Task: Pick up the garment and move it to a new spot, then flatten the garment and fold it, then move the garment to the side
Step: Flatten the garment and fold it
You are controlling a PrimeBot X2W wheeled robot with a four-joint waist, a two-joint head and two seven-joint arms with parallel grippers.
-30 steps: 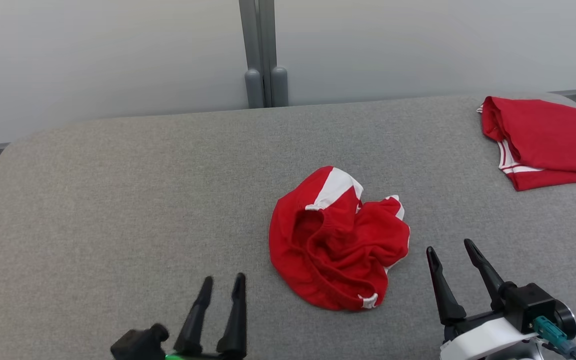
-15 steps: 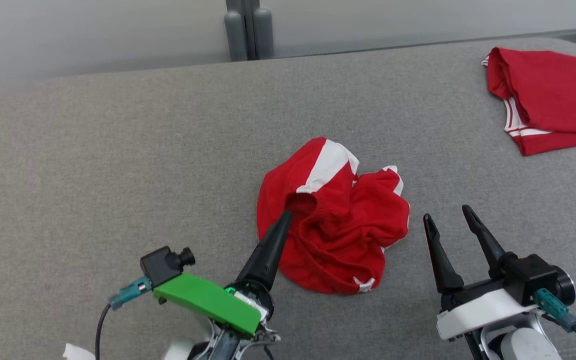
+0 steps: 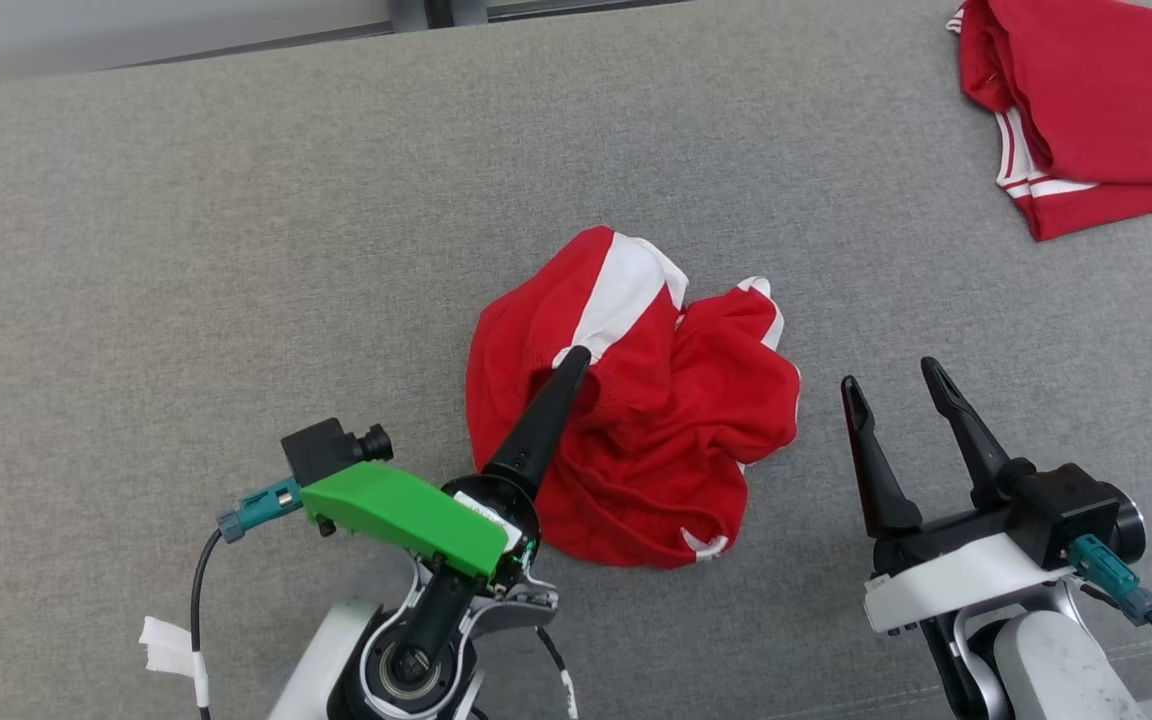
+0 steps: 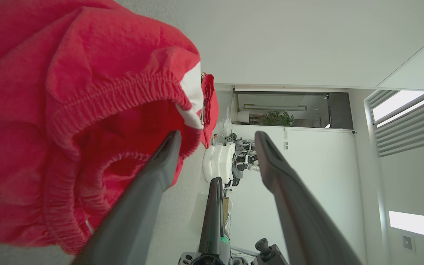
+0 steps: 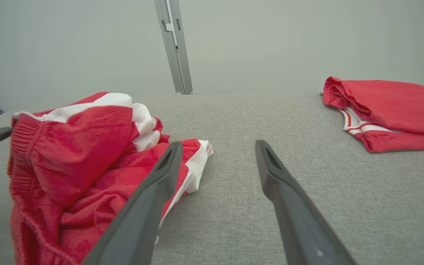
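Head view shows left end effector (image 3: 574, 360) wide open and empty at elastic waistband (image 4: 123, 92) of garment (image 3: 656, 440); cloth looks limp, light, so grip there.

The head camera now tips further down, so the whole scene sits higher in its view and the wall (image 3: 136, 30) shrinks to a thin strip along the top edge. The left gripper (image 3: 574, 362), a second ago low at the bottom edge and short of the garment (image 3: 656, 440), now reaches forward over it. It is turned on its side, its green housing (image 3: 401, 515) in sight. Its fingers (image 3: 541, 430) stand apart, one tip at the gathered waistband beside the white panel.
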